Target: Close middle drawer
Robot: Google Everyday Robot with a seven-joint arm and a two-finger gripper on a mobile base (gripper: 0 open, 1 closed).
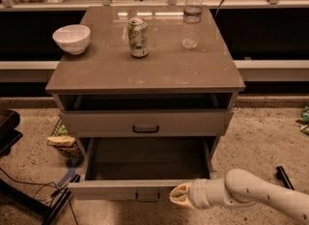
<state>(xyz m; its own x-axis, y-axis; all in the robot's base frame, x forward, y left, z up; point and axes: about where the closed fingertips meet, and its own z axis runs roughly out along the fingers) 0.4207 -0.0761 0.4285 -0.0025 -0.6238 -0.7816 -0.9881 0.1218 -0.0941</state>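
The middle drawer (145, 163) is a wide, shallow grey-wood tray pulled far out of the cabinet, and it is empty. Its front panel (111, 189) carries a small black handle (147, 197). My gripper (176, 195) is at the end of the white arm that comes in from the lower right. It is shut and empty, and its pale tips are against the drawer front just right of the handle. The upper drawer front (145, 122) stands a little way out under the top. The lowest drawer is out of view.
On the cabinet top (145, 69) stand a white bowl (71, 38), a soda can (138, 37) and a water bottle (191, 19). A small basket with bags (62, 139) and black cables (34, 195) lie on the floor at left. A black object (284, 176) lies at right.
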